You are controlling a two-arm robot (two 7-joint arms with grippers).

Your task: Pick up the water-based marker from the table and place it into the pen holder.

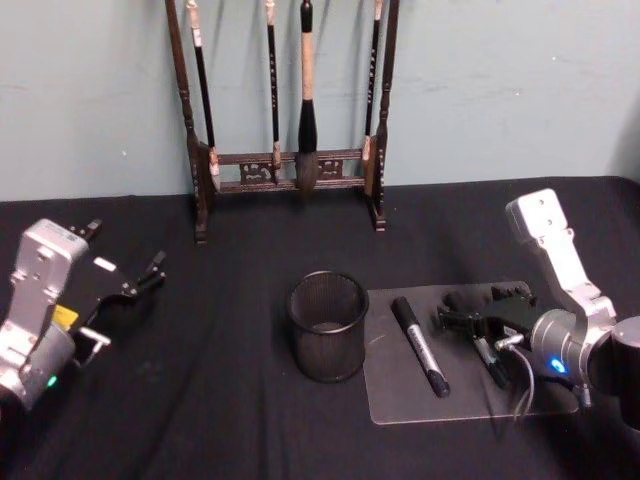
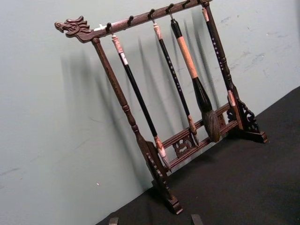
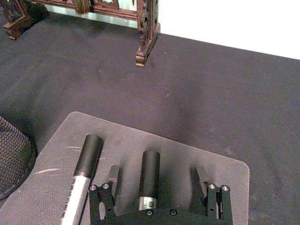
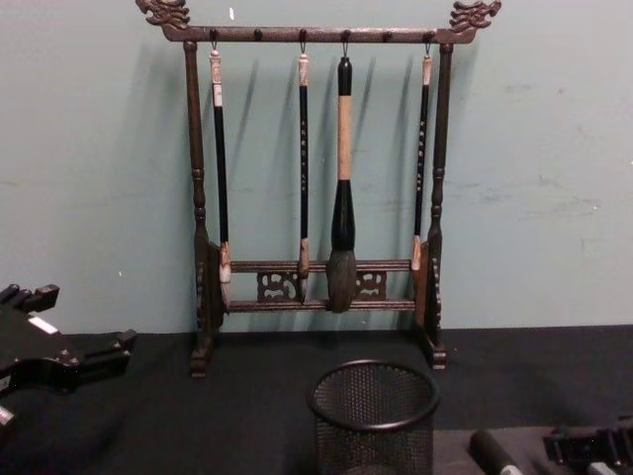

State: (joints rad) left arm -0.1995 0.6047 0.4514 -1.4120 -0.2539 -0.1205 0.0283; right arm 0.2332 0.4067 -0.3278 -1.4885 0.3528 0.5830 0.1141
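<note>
Two black-capped markers lie on a clear mat (image 1: 400, 395) to the right of the pen holder (image 1: 326, 326), a round black mesh cup. One marker (image 1: 420, 345) rests free near the mat's left side. The other marker (image 3: 149, 168) lies between the spread fingers of my right gripper (image 3: 156, 177), which is open and low over the mat (image 3: 140, 136); neither pad touches it. In the head view that gripper (image 1: 482, 322) covers only the middle of this marker. The free marker (image 3: 87, 161) lies beside it. My left gripper (image 1: 120, 295) is parked open at the table's left.
A tall dark wooden brush rack (image 1: 285, 170) with hanging brushes stands at the back against the wall, behind the pen holder (image 4: 374, 411). Black cloth covers the table (image 1: 200, 400). The left wrist view looks at the rack (image 2: 187, 136).
</note>
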